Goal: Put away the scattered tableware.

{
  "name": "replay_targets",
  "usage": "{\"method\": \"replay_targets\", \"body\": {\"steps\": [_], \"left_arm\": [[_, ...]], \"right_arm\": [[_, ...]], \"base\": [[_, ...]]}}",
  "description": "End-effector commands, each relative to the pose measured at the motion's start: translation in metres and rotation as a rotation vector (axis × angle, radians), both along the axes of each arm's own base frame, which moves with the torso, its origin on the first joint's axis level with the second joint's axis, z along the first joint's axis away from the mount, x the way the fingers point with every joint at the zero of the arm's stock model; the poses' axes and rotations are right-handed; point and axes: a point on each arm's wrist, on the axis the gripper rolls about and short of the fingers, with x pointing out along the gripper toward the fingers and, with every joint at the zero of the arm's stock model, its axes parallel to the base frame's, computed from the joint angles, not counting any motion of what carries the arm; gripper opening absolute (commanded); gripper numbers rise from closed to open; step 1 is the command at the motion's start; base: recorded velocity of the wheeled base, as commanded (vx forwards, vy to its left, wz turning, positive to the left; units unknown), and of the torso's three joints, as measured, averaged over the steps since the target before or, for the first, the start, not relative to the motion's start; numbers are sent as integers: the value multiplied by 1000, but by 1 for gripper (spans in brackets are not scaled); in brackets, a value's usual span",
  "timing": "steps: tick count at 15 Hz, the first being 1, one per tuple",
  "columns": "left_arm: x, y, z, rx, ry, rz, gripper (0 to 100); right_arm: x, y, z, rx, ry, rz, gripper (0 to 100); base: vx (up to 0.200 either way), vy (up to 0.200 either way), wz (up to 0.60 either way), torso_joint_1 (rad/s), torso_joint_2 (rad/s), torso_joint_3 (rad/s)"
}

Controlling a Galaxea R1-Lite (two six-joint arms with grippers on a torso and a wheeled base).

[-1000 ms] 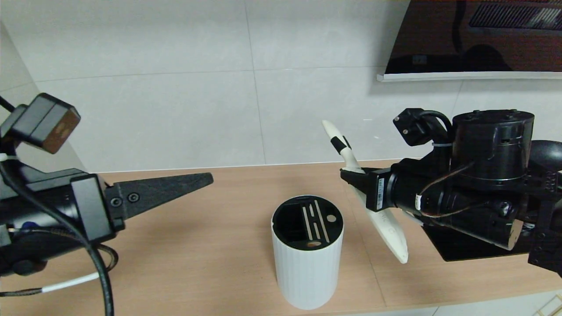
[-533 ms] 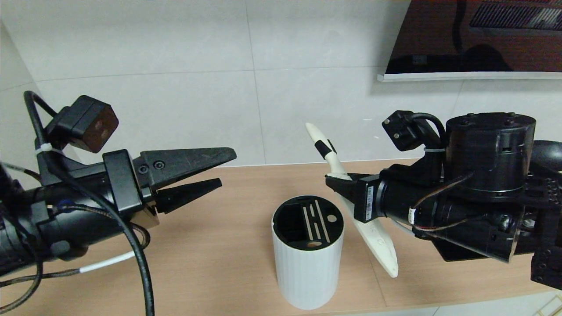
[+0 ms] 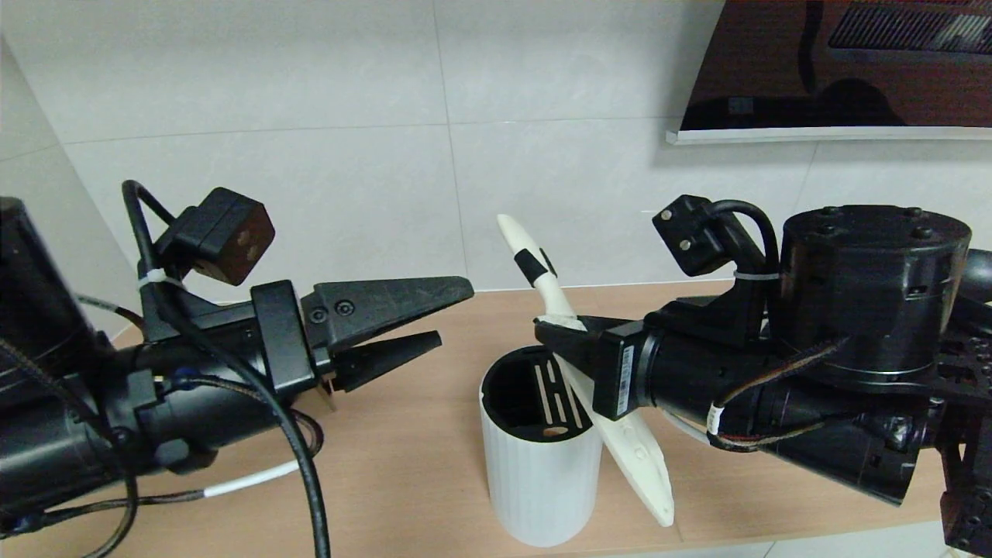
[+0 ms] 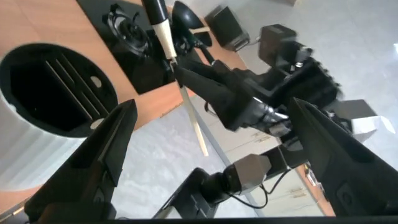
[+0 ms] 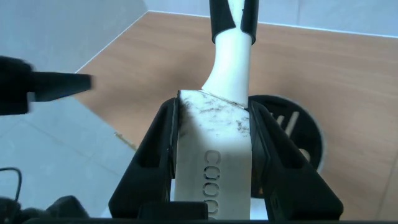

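Observation:
A white ribbed utensil holder (image 3: 541, 465) with a black slotted top (image 4: 53, 87) stands near the counter's front edge. My right gripper (image 3: 559, 342) is shut on a white knife (image 3: 550, 291) with a black band, held slanted at the holder's right rim, handle end up toward the wall, blade end low beside the holder. In the right wrist view the knife (image 5: 217, 143) sits clamped between the black fingers (image 5: 155, 149), with the holder's top (image 5: 292, 134) behind it. My left gripper (image 3: 442, 314) hovers open, left of the holder and above the counter, nothing between its fingers (image 4: 106, 155).
The wooden counter (image 3: 403, 434) runs back to a white tiled wall. A black stove top (image 4: 124, 37) lies to the right of the holder, under my right arm. A dark range hood (image 3: 837, 70) hangs at the upper right.
My right gripper has carried the knife leftward until it reaches the holder's right rim. My left gripper has come in from the left, closer to the holder, and now shows both fingers apart.

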Motion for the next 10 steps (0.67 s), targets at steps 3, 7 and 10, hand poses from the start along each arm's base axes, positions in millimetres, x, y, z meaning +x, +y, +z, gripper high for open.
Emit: {"method": "replay_targets", "body": {"steps": [3,7,10], "left_arm": [[27,-36,-29,16,33,114,100],[31,-44,-30,-40,24,125,100],[33,-46,-28,-76,9,141,100]], "right_arm": [[-6,6,-2,-1,8,25,0],[-10,13,-5,6,29,48,0],[-10,16,-9,2,43,51,0]], "base": [[0,0,0,0,0,0],[0,0,0,0,0,0],[0,0,0,0,0,0]]}}
